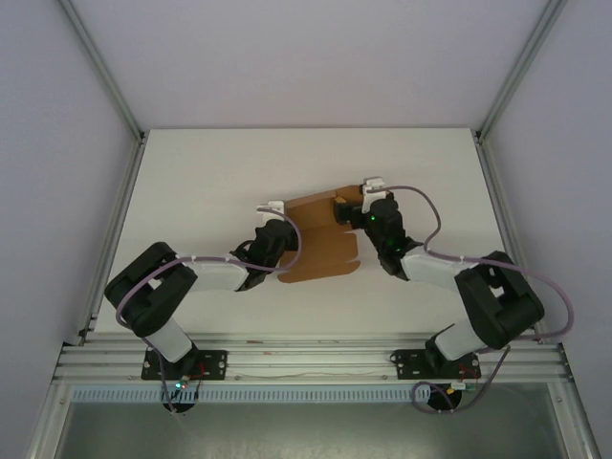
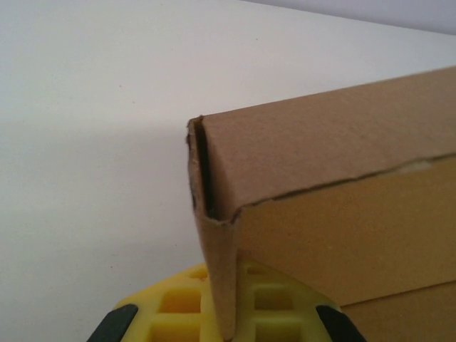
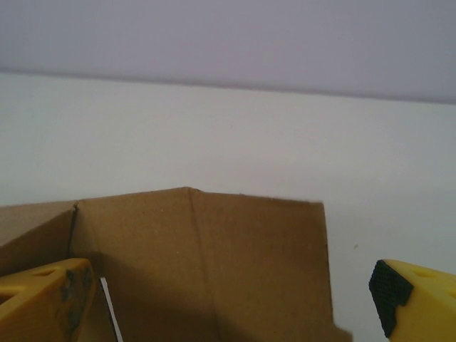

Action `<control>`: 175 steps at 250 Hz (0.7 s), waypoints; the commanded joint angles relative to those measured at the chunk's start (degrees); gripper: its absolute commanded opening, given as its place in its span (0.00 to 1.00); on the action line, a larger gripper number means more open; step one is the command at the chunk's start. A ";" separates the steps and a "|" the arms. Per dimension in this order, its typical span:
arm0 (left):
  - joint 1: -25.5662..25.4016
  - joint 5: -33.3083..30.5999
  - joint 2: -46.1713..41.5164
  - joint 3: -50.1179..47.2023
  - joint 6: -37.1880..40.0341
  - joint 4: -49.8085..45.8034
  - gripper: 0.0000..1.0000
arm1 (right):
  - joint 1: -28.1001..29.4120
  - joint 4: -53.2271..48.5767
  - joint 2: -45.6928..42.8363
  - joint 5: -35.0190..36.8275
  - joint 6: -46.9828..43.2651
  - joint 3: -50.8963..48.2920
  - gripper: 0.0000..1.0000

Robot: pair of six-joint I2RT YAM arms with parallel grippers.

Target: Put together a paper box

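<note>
The paper box (image 1: 320, 241) is a partly folded brown cardboard piece in the middle of the table. My left gripper (image 1: 278, 222) is at its left end, shut on a thin upright side wall. In the left wrist view the yellow jaws (image 2: 226, 313) pinch that wall's edge, and the box corner (image 2: 214, 178) rises just above them. My right gripper (image 1: 361, 204) is at the box's far right corner and stands open. In the right wrist view a raised flap (image 3: 214, 256) stands between the wide-apart yellow fingers (image 3: 43, 303), well clear of the right one.
The white table (image 1: 210, 172) is bare around the box. Aluminium frame rails (image 1: 115, 229) run along its left and right edges, and white walls enclose the back. Both arms' cables loop near the box.
</note>
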 commanded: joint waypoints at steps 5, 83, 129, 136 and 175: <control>-3.02 5.66 -1.95 3.11 -0.91 0.32 0.00 | 4.95 9.68 2.73 8.93 0.43 1.83 1.00; -3.15 2.00 -3.84 3.06 -3.81 -1.72 0.00 | 5.97 3.46 -5.31 16.54 4.14 -2.85 1.00; -3.12 -4.21 -4.81 4.51 -2.60 -4.34 0.00 | 5.89 -13.70 -20.32 12.94 6.53 -8.41 1.00; -3.17 -4.91 -4.94 4.49 -2.35 -4.59 0.00 | 5.91 -16.53 -23.75 12.69 6.76 -9.37 0.99; -3.07 -5.81 -5.97 4.48 0.43 -4.00 0.00 | 3.30 -32.42 -40.27 14.22 12.10 -13.04 1.00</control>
